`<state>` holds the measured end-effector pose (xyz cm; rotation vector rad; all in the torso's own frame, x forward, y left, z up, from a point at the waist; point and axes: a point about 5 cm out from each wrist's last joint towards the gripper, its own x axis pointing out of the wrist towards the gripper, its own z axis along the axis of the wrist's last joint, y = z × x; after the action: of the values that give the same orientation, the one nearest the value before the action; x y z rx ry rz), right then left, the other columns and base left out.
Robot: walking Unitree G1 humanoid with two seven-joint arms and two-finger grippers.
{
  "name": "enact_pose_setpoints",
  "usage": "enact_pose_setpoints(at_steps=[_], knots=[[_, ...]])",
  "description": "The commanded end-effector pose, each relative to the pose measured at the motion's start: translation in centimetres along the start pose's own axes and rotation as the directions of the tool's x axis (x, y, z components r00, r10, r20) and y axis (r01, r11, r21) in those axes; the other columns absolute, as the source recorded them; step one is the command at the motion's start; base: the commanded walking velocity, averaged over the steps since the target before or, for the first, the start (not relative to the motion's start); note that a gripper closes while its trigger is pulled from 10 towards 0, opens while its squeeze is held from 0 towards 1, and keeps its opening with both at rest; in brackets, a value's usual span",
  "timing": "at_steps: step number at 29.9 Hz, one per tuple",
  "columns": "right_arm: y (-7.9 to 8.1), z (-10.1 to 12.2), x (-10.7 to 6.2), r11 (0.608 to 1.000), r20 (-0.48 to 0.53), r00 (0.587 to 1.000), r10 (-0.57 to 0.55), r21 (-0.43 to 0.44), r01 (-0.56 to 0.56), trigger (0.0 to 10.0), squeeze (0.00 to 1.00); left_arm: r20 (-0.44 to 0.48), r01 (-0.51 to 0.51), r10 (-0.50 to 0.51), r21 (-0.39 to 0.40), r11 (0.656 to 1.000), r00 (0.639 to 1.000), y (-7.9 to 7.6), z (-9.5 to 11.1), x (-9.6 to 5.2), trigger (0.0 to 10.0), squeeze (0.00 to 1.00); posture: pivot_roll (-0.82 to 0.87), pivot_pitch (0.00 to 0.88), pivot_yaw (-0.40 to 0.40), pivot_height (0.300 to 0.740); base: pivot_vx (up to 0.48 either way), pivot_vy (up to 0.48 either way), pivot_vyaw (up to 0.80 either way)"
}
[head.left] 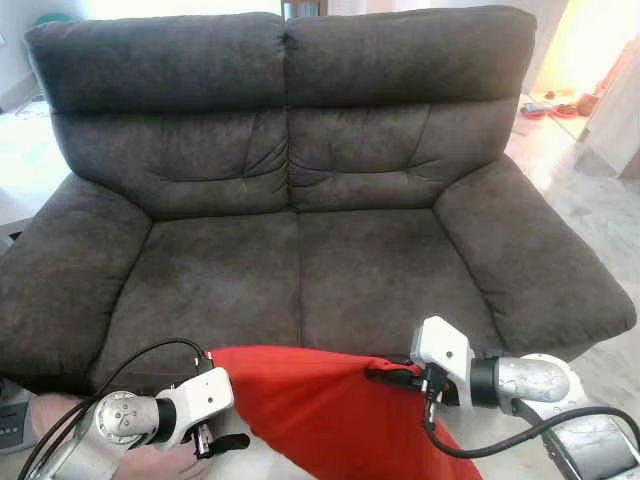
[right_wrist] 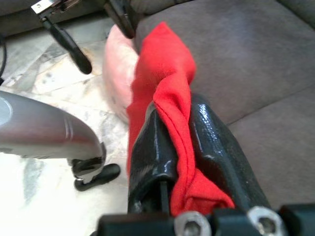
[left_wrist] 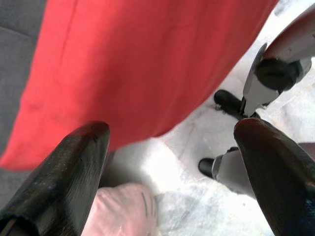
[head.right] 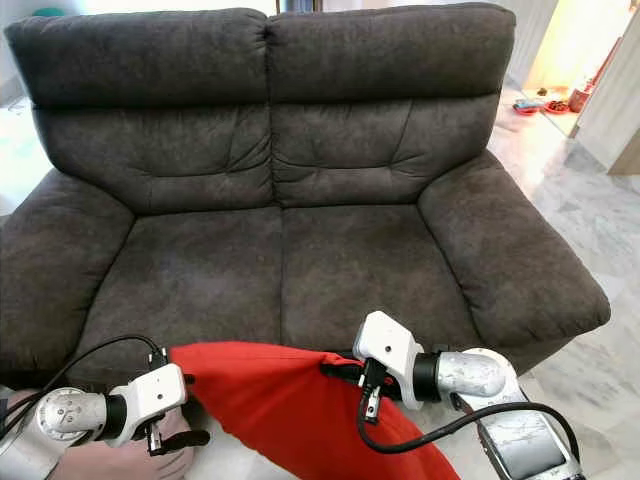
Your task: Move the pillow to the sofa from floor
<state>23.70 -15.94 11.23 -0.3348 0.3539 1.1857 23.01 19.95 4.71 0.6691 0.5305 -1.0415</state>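
Note:
A red pillow (head.left: 320, 410) hangs in front of the front edge of the dark grey sofa (head.left: 300, 270), its top edge level with the seat. My right gripper (head.left: 385, 375) is shut on the pillow's upper right corner; in the right wrist view red cloth (right_wrist: 172, 98) is bunched between the two black fingers (right_wrist: 211, 132). My left gripper (head.left: 225, 440) sits low by the pillow's left corner, open, with nothing between its fingers (left_wrist: 74, 162). The sofa's two seat cushions are bare.
A pink pillow (head.left: 150, 465) lies on the tiled floor under my left arm. At the lower left stands a grey object (head.left: 12, 420). Pale tiles (head.left: 590, 200) run past the sofa's right armrest toward a lit doorway with small items.

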Motion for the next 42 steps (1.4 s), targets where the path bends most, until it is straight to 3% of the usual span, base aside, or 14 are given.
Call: enact_pose_setpoints(at_steps=[1,9,16,23,30,42], knots=[[0.4,2.6,-0.3,0.996,0.097,0.994,0.044,-0.083,-0.036,10.0,0.0,-0.033,0.003,-0.002,0.044,0.999,0.999,0.3,-0.3,-0.3,10.0,0.0,0.09,0.001,-0.008,0.74,0.0,0.0,0.0],[1.2,1.6,-0.9,0.991,0.023,0.994,0.104,-0.085,-0.102,10.0,0.0,-0.01,-0.035,0.035,0.066,0.997,0.999,1.1,0.2,-0.9,10.0,0.0,0.09,0.0,-0.01,0.74,0.0,0.0,0.0],[1.4,1.8,-0.8,0.989,0.026,0.992,0.126,-0.086,-0.124,10.0,0.0,-0.007,-0.058,0.059,0.082,0.995,0.998,1.8,0.2,-1.2,10.0,0.0,0.08,0.0,-0.011,0.74,0.0,0.0,0.0],[1.7,2.2,-0.4,0.984,0.042,0.988,0.148,-0.102,-0.144,10.0,0.0,-0.066,0.031,-0.025,0.087,0.996,0.998,0.2,-1.0,-0.5,10.0,0.0,0.08,0.0,-0.011,0.74,0.0,0.0,0.0],[1.8,2.9,-0.1,0.983,0.069,0.985,0.156,-0.113,-0.148,10.0,0.0,-0.07,0.095,-0.091,0.061,0.994,0.993,-1.1,-1.8,0.5,10.0,0.0,0.08,0.0,-0.015,0.74,0.0,0.0,0.0],[1.7,2.8,-0.1,0.983,0.065,0.987,0.15,-0.112,-0.142,10.0,0.0,-0.068,0.194,-0.193,0.018,0.981,0.979,-2.5,-2.2,1.0,10.0,0.0,0.08,0.0,-0.02,0.74,0.0,0.0,0.0]])
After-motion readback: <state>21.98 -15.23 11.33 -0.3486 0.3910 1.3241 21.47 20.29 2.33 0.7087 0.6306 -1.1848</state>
